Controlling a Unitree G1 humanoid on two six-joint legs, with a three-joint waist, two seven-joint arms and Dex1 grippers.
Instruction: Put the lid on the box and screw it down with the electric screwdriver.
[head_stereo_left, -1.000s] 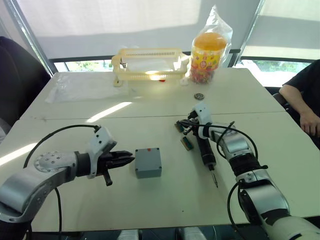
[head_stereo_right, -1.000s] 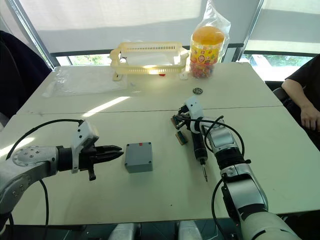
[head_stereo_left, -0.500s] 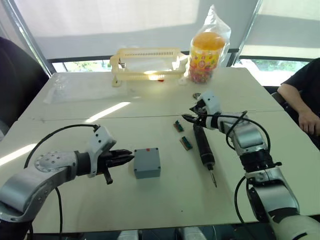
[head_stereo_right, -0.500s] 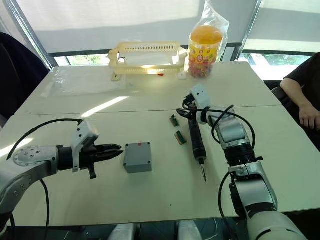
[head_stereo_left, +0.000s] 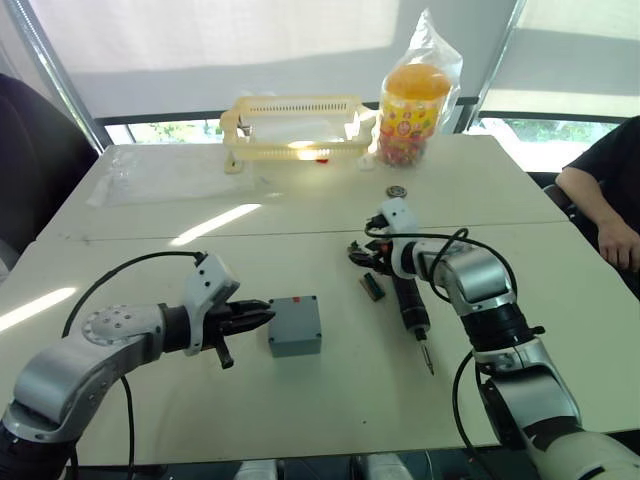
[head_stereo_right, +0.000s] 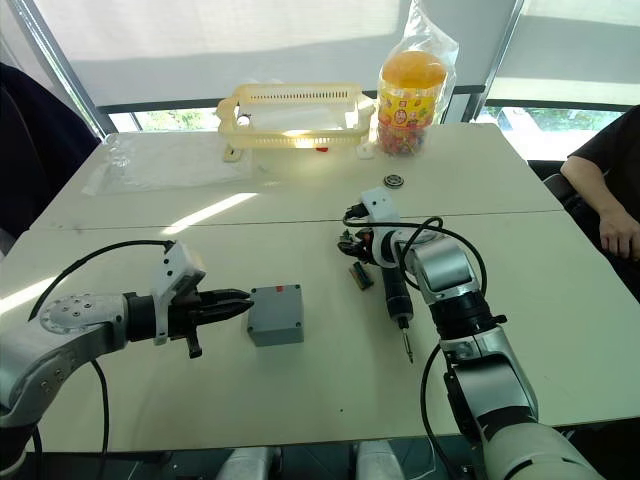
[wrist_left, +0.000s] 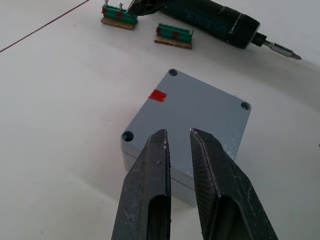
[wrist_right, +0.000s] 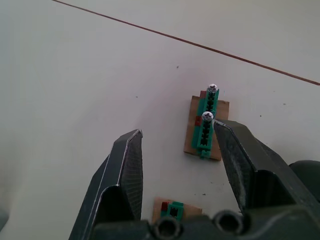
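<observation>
The grey box (head_stereo_left: 295, 325) stands in the middle of the near table, a small red mark (wrist_left: 158, 95) on its top face. That top is a flat grey plate with corner holes and a seam under it, which looks like the lid (wrist_left: 200, 117) resting on the box. My left gripper (head_stereo_left: 262, 317) is shut and empty, its tips over the box's left edge. The electric screwdriver (head_stereo_left: 408, 298) lies flat to the right of the box, bit toward me. My right gripper (head_stereo_left: 362, 250) is open at the screwdriver's far end, above a small green screw holder (wrist_right: 206, 127).
A second green holder (head_stereo_left: 372, 287) lies beside the screwdriver. At the back stand a yellow slotted basket (head_stereo_left: 295, 125) and a bagged candy jar (head_stereo_left: 415, 100), with a small round part (head_stereo_left: 398, 191) nearby. A clear plastic sheet (head_stereo_left: 170, 170) lies back left. A person's arm (head_stereo_left: 605, 215) rests at the right edge.
My right gripper lifted back toward the far right, then came down and left again over the green screw holder. My left gripper crept a little closer to the box.
</observation>
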